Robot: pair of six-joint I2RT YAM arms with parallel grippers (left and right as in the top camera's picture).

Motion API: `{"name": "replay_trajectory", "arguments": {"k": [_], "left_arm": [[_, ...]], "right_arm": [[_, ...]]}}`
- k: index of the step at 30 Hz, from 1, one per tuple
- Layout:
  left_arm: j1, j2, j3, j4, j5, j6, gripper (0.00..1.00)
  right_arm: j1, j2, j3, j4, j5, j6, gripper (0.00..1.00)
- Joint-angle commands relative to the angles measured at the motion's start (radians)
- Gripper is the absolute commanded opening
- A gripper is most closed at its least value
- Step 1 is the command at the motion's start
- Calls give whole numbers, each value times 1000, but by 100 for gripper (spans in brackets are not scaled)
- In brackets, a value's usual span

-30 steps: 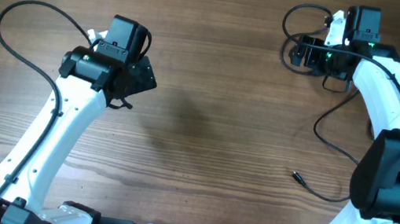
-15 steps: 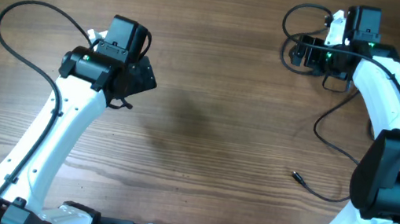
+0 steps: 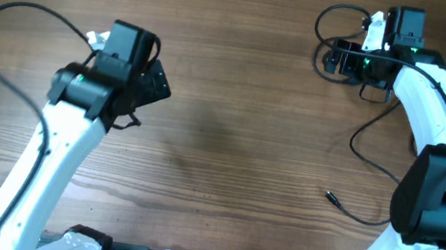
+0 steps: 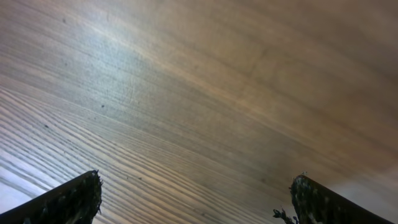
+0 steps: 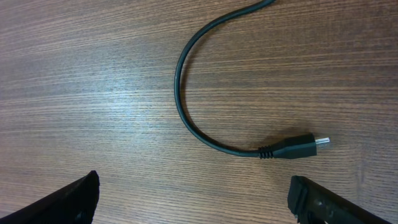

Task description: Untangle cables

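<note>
counter (image 3: 239, 74): brown wood, I see fine darker grain lines
cable (image 5: 178, 87): black throughout
plug tip (image 5: 322, 142): silvery white
left arm (image 3: 49, 161): white, black joints
right arm (image 3: 426, 98): white, black joints, my feed shows a green light (image 3: 365, 62)

The left arm (image 3: 50, 152) stretched forward and the right arm (image 3: 426, 102) was bent. The left gripper (image 4: 196, 198) and the right gripper (image 5: 194, 198) stood wide apart, holding nothing.

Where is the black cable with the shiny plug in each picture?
Overhead: the cable is probably the thin loop at top right, beside the right gripper.
Left wrist: not there, only bare table.
Right wrist: in the middle, curving to its plug.
Shared landmark: the right gripper, open, next to the cable.
</note>
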Motion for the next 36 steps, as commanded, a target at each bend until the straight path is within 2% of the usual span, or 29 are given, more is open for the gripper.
{"name": "replay_trajectory", "arguments": {"k": [1, 15, 22, 25, 32, 36], "left_arm": [[-3, -77, 10, 2, -2, -17, 100], [-3, -152, 3, 2, -2, -17, 100], [-2, -206, -89, 21, -18, -15, 100], [-2, -256, -235, 210, 45, -16, 100], [-2, -400, -710, 877, 172, -16, 100], [-2, -502, -933, 1092, 197, -17, 100]], "right_arm": [[0, 2, -6, 5, -17, -14, 100], [0, 2, -6, 5, -17, -14, 100], [0, 2, -6, 5, -17, -14, 100], [0, 2, -6, 5, -17, -14, 100], [0, 2, -6, 5, -17, -14, 100], [0, 2, -6, 5, -17, -14, 100]]}}
